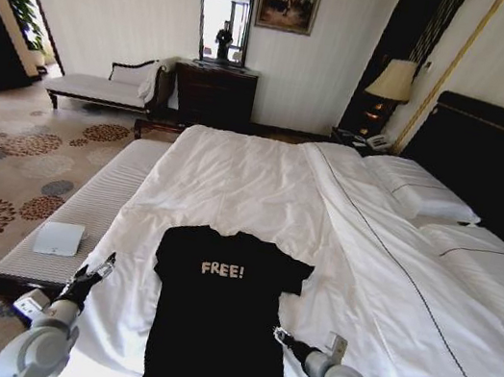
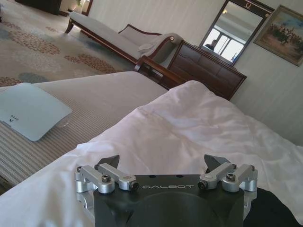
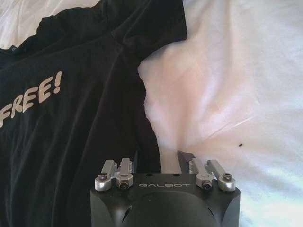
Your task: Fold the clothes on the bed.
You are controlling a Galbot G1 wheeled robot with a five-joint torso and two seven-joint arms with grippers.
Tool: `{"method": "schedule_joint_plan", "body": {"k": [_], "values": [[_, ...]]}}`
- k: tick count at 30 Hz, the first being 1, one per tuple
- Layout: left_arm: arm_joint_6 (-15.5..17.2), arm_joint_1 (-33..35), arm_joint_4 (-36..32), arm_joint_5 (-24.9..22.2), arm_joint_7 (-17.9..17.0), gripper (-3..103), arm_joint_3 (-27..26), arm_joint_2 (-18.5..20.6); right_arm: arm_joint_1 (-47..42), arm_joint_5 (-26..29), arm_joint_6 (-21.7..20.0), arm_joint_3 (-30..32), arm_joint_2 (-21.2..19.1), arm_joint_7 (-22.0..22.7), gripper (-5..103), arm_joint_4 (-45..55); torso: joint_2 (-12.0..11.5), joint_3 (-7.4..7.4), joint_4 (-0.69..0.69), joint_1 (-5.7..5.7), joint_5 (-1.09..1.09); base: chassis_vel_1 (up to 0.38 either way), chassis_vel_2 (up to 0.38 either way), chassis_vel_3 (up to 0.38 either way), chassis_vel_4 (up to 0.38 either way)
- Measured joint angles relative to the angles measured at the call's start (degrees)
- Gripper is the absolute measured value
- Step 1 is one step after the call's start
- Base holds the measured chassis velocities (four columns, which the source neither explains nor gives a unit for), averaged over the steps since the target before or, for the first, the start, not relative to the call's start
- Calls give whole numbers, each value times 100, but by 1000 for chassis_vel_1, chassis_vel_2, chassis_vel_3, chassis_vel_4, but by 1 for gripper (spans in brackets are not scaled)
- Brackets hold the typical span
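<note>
Shirt (image 1: 218,314) lies flat on the bed (image 1: 233,185) between both spread-fingered grippers: right gripper (image 3: 158,158) straddles its side edge, left gripper (image 2: 163,165) hangs just outside. Best pinch both edges evenly.

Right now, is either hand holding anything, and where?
Nothing held. Left hand open over the bed; right hand open at the T-shirt side edge.

Head camera high, facing bed (image 1: 261,190); wrist cameras low, close over it.
</note>
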Motion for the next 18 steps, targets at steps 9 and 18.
{"method": "schedule_joint_plan", "body": {"k": [9, 18], "values": [[-1, 8, 41, -17, 5, 100, -33, 28, -186, -10, 43, -38, -25, 116, 16, 220, 0, 0, 1, 0, 1, 0, 0, 0, 0], [-7, -2, 57, -40, 11, 100, -48, 28, -612, -22, 71, 38, -120, 291, 0, 674, 0, 0, 1, 0, 0, 0, 0, 0, 0]]}}
